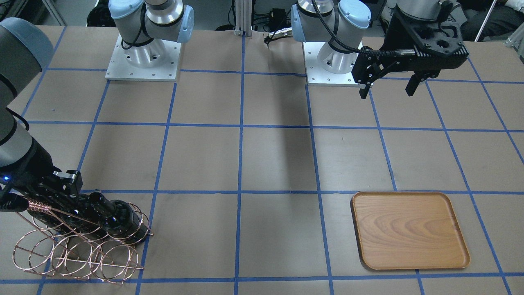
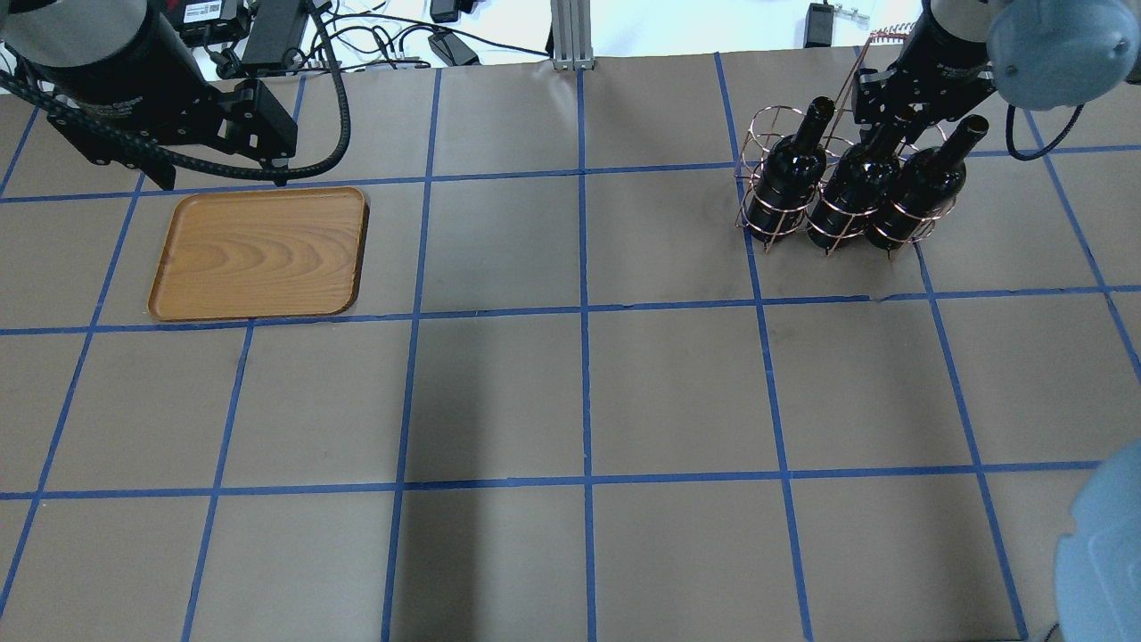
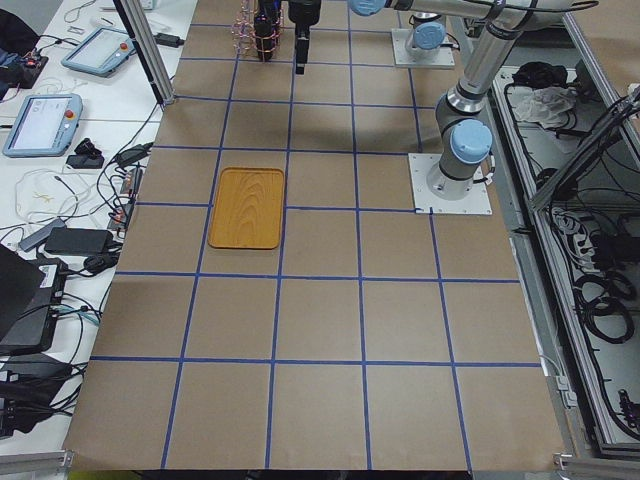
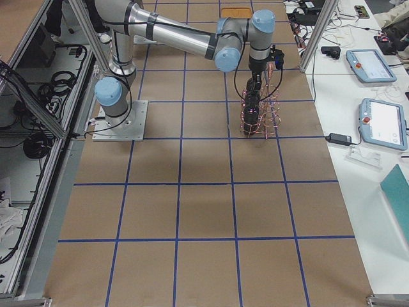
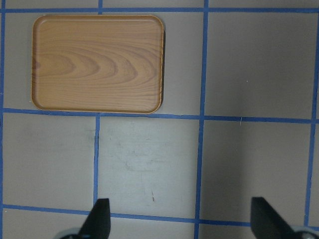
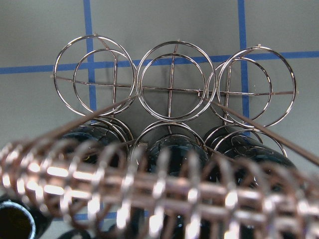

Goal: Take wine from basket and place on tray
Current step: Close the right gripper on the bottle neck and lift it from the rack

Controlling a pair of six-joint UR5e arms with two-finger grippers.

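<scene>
Three near-black wine bottles (image 2: 847, 192) stand in the copper wire basket (image 2: 774, 120) at the far right, filling the row nearer the robot. The rings on the far side (image 6: 172, 82) are empty. My right gripper (image 2: 902, 105) is down at the twisted handle (image 6: 149, 189). Its fingers are hidden, so I cannot tell if they grip. My left gripper (image 1: 387, 90) is open and empty, held high on the robot's side of the wooden tray (image 1: 409, 229). Its fingertips (image 5: 99, 216) show wide apart in the left wrist view, with the tray (image 5: 97, 62) ahead.
The table is brown paper with a blue tape grid (image 2: 584, 312). The two arm bases (image 1: 143, 57) stand at the robot side. The tray (image 2: 258, 254) lies flat at the far left with nothing on it. Cables and devices lie beyond the table's far edge.
</scene>
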